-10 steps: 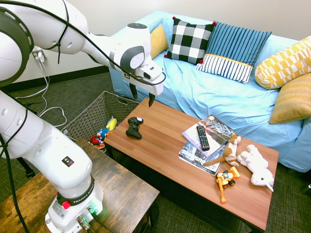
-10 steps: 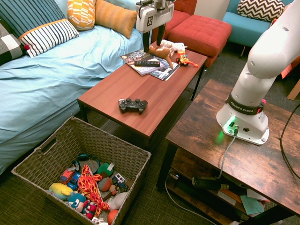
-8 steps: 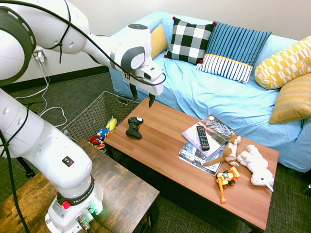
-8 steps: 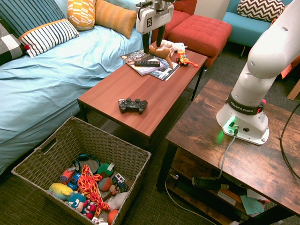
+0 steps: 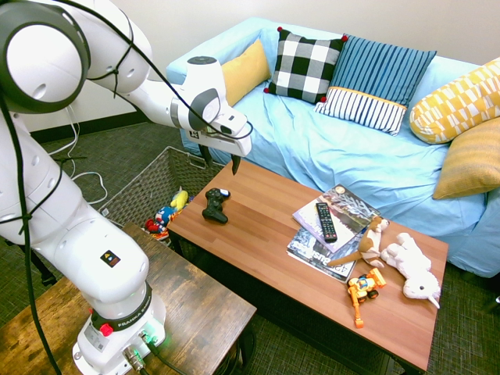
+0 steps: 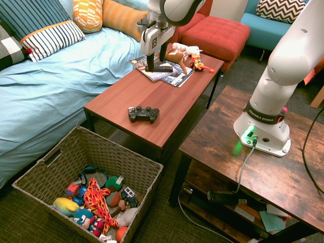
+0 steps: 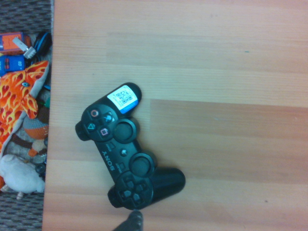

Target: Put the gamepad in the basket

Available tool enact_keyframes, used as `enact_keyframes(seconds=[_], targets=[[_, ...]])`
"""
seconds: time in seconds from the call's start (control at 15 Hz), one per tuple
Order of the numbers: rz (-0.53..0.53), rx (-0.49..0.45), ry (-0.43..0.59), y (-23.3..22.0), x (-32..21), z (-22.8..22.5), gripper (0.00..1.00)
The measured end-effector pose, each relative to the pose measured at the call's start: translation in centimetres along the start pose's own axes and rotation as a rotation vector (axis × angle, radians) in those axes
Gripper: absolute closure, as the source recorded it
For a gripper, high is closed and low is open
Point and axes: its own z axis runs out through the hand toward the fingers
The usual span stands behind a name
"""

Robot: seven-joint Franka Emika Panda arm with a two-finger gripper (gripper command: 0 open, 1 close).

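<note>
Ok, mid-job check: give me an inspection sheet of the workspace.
Surface: coffee table, wood-look top, upright
Gamepad: on the table, at the end nearest the basket
Basket: on the floor, toys inside, no gamepad in it
Clutter: remote on magazines; plush toys and toy digger at far end
Gripper: open, empty, above table
Cables: one along the arm; white ones on floor
Surroundings: sofa alongside

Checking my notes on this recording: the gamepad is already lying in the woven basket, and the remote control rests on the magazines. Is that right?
Not quite: the gamepad lies on the coffee table, outside the woven basket, as the second exterior view shows.
</note>
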Motion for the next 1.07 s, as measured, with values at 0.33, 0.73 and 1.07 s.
enact_keyframes(seconds=[0.33,0.73,1.07], targets=[[-0.131,0.036,-0.004,-4.6,-3.8,3.7,0.00],[-0.180,0.030,-0.021,-4.8,-4.7,10.2,0.00],[-0.231,-0.012,-0.016,-4.5,-5.0,14.9,0.00]])
